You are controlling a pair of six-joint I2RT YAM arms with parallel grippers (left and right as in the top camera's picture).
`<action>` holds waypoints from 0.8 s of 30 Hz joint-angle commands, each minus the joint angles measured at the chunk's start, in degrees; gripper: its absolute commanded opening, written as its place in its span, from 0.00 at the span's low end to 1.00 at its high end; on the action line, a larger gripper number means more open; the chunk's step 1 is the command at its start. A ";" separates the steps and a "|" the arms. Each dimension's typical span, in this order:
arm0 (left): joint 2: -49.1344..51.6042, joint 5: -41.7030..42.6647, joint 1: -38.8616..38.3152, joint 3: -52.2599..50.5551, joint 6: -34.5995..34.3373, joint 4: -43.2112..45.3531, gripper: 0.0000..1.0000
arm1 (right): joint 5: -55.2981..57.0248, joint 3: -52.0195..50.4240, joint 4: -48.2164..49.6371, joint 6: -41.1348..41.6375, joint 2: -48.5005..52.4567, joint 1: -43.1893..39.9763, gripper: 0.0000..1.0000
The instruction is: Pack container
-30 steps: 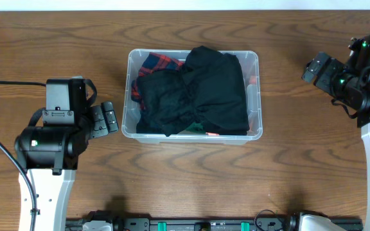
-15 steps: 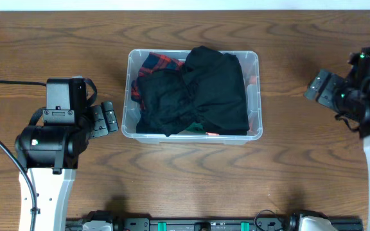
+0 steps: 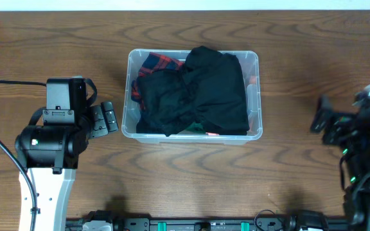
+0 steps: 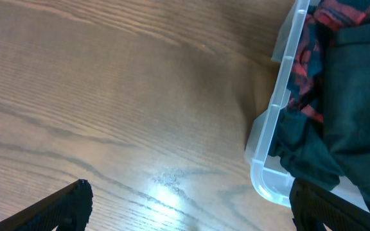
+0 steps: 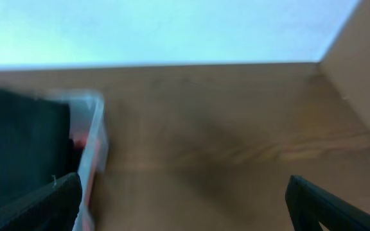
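Clear plastic walled the container (image 3: pixel 191 137), which sat in the middle of the worktop (image 3: pixel 288 38), between the two arms and a little toward the far edge. It was heaped to the rim with black garments (image 3: pixel 204 90). A red plaid cloth (image 3: pixel 159 63) showed at its far left corner, and scraps of red and green peeped out along the right and near walls. Nothing inside had shifted over the last second.

The one change was on the right. The right pincer (image 3: pixel 326 122) had drawn back from off the container's far right corner toward the near edge of the worktop, and the overhead view showed it smeared by motion. Its wrist view showed the jaws spread wide with nothing between them. The left pincer (image 3: pixel 108 119) had not moved. It sat just beside the container's left wall, apart from it, also spread wide and empty. With the container full, nothing loose lying outside it and the right arm retreating, the packing looked finished or nearly so.

The worktop was dark brown wood grain, with a patch of glare in the left wrist view. A pale wall (image 5: pixel 172 32) ran behind its far edge, and a beige panel (image 5: pixel 365 64) stood at the right of the right wrist view.
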 commanded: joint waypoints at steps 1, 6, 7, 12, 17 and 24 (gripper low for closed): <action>0.15 -0.61 0.00 0.28 -0.66 -0.13 0.98 | -2.69 -9.16 0.85 -3.54 -5.25 1.95 0.99; 0.15 -0.61 0.00 0.28 -0.68 -0.13 0.98 | -5.18 -22.18 4.09 -2.05 -14.19 3.74 0.99; 0.15 -0.63 0.00 0.28 -0.68 -0.13 0.98 | -5.49 -24.57 4.87 -2.05 -16.15 4.11 0.99; 0.15 -0.63 0.00 0.28 -0.66 -0.13 0.98 | -6.03 -33.14 7.89 -2.08 -24.28 6.21 0.99; 0.15 -0.63 0.00 0.28 -0.68 -0.13 0.98 | -6.84 -38.40 8.02 -1.84 -30.53 8.09 0.99; 0.17 -0.63 0.00 0.28 -0.68 -0.13 0.98 | -6.84 -42.40 7.96 -1.62 -35.60 8.44 0.99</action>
